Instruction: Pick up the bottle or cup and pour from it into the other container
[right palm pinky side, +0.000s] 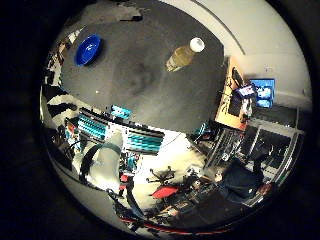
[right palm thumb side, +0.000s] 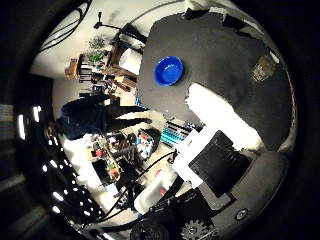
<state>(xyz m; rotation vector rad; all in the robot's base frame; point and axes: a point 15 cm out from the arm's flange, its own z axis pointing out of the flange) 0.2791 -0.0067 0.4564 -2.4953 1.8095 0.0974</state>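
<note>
A clear bottle (right palm pinky side: 183, 56) with yellowish liquid and a white cap stands on the dark grey table (right palm pinky side: 140, 80). A blue bowl (right palm pinky side: 88, 48) sits on the same table, well away from the bottle. The right thumb side palm view shows the bowl (right palm thumb side: 168, 70) and the bottle (right palm thumb side: 263, 68) too, both small and far off. My hand (right palm thumb side: 215, 140) shows there as white and black finger parts reaching in over the table's near edge, high above the table and away from both things. The fingers look relaxed.
Teal boxes (right palm pinky side: 92, 126) stand by the table's edge, with a chair (right palm pinky side: 100, 160) on the floor beside them. A desk with a lit screen (right palm pinky side: 262, 92) stands past the table's other side. Shelves and clutter (right palm thumb side: 105, 55) lie beyond the bowl's end.
</note>
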